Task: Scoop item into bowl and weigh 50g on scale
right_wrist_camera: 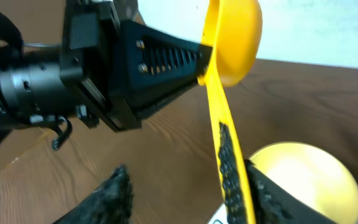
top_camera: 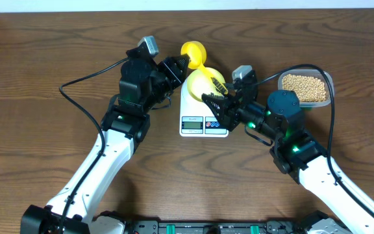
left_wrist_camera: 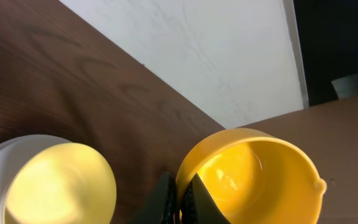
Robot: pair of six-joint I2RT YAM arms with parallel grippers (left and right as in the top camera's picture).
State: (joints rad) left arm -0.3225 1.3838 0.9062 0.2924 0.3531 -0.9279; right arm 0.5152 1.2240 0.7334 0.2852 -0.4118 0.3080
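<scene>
Standing near the far edge of the wooden table [top_camera: 37, 78], the white kitchen scale [top_camera: 204, 132] carries the empty pale yellow bowl [top_camera: 197, 81]; the soybeans [top_camera: 304, 88] sit in a clear tub [top_camera: 327, 80] toward the far right corner. Over the bowl the left gripper [left_wrist_camera: 180, 190] is clamped on the cup rim of a yellow scoop [right_wrist_camera: 232, 43], its handle between the parted fingers of the right gripper [right_wrist_camera: 185, 174]. This is seemingly a handover, best done by closing squarely on the handle before the rim is freed. No brand shows; the scale's display is too small to read.
</scene>
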